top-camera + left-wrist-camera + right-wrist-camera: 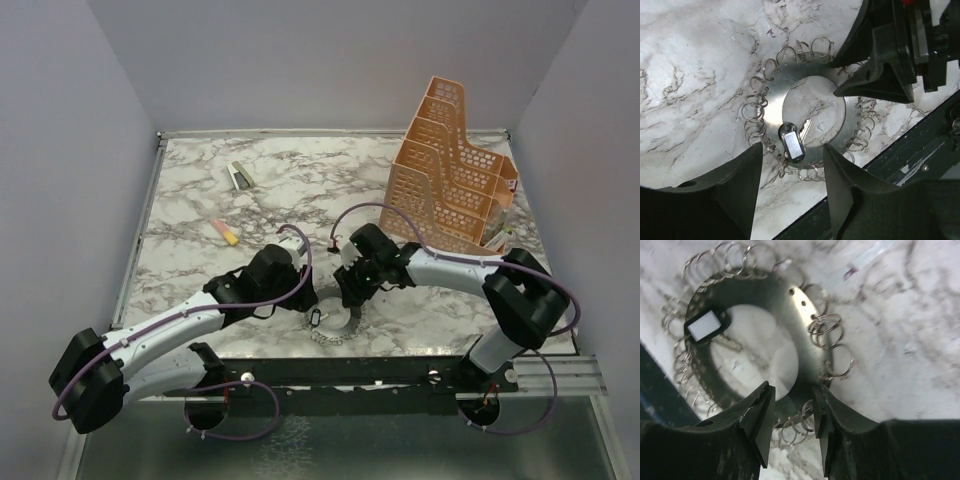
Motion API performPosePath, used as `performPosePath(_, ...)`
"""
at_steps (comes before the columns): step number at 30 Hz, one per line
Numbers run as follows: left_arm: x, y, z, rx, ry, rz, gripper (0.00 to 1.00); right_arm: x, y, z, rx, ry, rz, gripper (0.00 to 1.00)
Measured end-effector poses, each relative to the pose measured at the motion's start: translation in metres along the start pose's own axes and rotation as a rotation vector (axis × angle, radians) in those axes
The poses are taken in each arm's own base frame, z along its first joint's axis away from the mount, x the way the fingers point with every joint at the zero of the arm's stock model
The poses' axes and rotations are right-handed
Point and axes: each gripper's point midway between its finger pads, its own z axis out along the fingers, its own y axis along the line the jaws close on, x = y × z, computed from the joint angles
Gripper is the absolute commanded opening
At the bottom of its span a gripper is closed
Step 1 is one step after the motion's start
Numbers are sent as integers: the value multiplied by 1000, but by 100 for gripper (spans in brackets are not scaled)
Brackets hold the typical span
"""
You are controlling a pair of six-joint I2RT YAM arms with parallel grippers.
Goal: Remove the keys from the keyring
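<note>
The keyring [335, 330] [771, 107] [790, 322] is a flat silvery metal ring lying on the marble near the front edge, rimmed with small silvery wire loops [756, 127] [827, 330]. A dark tag with a pale label [791, 142] [704, 326] rests on its inner edge, with one small silvery key [807, 127] beside it in the hole. My left gripper [303, 300] [793, 150] hovers open over the tag side. My right gripper [352, 295] [793, 395] [835, 79] is open, its jaws standing on either side of the ring's band, loops between them.
An orange stepped file organiser [450, 170] stands at the back right. A small green-and-white item [238, 176] and a pink-and-yellow one [226, 232] lie at the back left. The black front rail [350, 375] [910, 150] runs just beyond the ring.
</note>
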Motion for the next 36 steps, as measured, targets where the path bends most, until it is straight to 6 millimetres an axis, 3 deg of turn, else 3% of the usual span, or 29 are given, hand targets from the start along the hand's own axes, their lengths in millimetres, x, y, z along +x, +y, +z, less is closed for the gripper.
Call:
performPosePath(9, 4, -3, 2, 9, 0, -25, 53, -36, -39, 6, 151, -45, 61, 48)
performPosePath(13, 8, -3, 4, 11, 5, -29, 53, -44, -61, 1, 237, -61, 76, 48)
performPosePath(16, 8, -4, 6, 18, -2, -29, 50, -45, -67, -1, 250, -67, 67, 49)
performPosePath(23, 10, -5, 17, 29, 6, -29, 29, -54, -39, -26, 144, -181, -20, 49)
performPosePath(27, 16, -10, 25, 44, 27, -10, 28, -56, -23, -33, 72, -244, -54, 50)
performPosePath(36, 30, -26, 44, 46, 93, 97, 33, -33, -11, -23, -9, -234, -52, 51)
